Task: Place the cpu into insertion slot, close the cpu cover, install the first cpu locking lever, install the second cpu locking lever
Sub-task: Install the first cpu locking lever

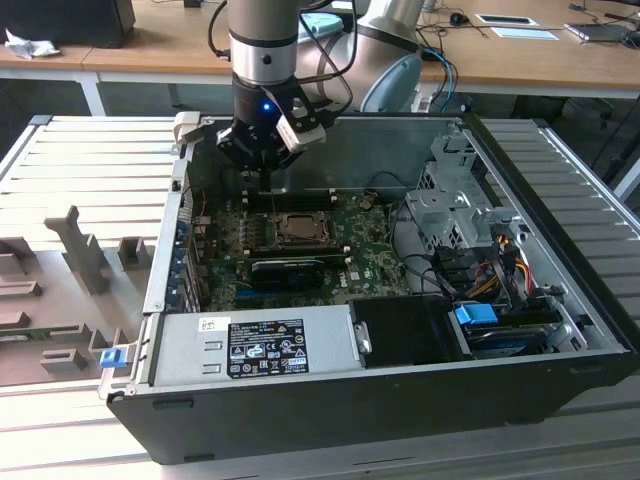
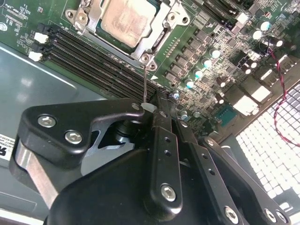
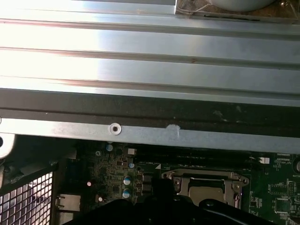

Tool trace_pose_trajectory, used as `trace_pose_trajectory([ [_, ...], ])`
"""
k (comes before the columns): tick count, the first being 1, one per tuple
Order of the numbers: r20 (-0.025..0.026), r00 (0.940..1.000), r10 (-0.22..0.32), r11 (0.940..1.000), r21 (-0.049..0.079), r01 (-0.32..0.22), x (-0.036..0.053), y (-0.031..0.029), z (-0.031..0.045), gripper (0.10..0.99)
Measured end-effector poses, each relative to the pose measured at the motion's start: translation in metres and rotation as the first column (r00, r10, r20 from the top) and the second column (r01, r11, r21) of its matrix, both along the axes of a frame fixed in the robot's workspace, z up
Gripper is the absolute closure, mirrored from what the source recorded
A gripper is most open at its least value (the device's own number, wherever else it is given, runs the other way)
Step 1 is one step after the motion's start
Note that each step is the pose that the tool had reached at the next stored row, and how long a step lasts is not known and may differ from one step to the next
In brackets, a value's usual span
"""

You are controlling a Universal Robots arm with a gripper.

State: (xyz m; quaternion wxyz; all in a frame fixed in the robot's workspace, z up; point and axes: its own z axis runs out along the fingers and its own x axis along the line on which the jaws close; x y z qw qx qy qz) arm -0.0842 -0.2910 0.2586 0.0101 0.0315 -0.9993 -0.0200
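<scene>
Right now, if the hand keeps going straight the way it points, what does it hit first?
Probably the thin wire lever rising beside the chip socket; its tip sits right at the hand. Depth is unclear.

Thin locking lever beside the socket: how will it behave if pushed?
The locking lever is a thin wire rod, probably springy, flexing sideways. Bare metal, likely slippery. It meets the cpu cover at a corner, so should pivot, not slide.

Robotics lab or test workshop. Evidence — a robot arm [image 1: 262, 40] stands over an opened computer case [image 1: 380, 400] set on a ribbed metal bench [image 1: 90, 150]. Grey holding fixtures [image 1: 80, 250] lie beside it. Wooden desks [image 1: 150, 52] behind carry cables [image 1: 440, 55] and papers [image 1: 525, 32].
</scene>
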Motion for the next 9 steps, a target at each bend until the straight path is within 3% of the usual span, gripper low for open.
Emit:
trace_pose_trajectory([
  [9,0.0001,1.0000,0.000,1.0000,0.000,0.000,0.0061,0.0000,-0.0001,0.980],
])
